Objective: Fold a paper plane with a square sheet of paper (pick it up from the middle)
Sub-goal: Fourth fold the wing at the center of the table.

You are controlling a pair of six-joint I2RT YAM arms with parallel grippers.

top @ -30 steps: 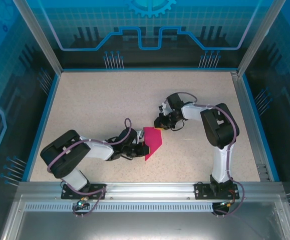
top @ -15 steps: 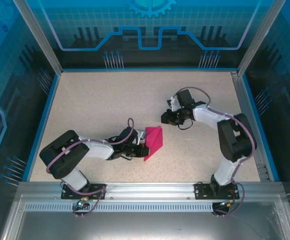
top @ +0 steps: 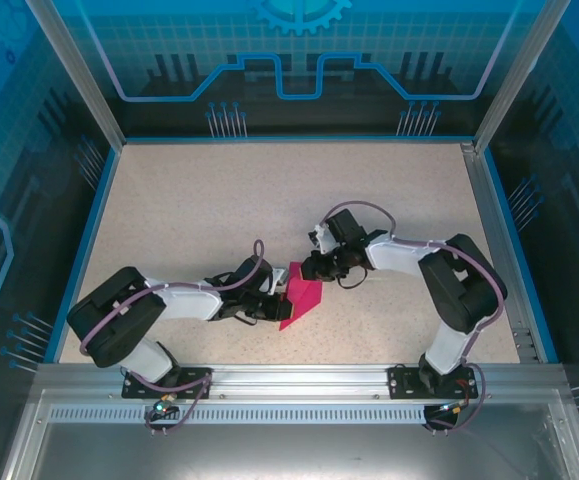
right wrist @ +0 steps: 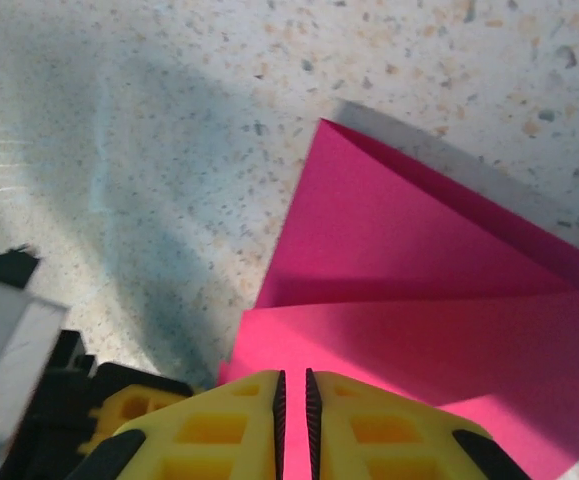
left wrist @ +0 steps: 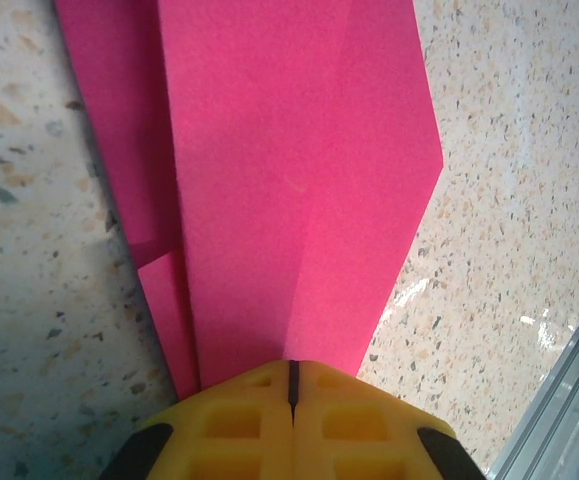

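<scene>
Magenta folded paper (left wrist: 299, 180) lies on the speckled desk (left wrist: 29, 250); left claw (left wrist: 291, 372) pinches one end; right claw (right wrist: 292, 380), pressed nearly together, sits at the paper's edge.

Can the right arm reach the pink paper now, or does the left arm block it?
Probably yes: the right gripper sits at one edge of the paper, and the left gripper is at the opposite end, leaving that side free.
</scene>
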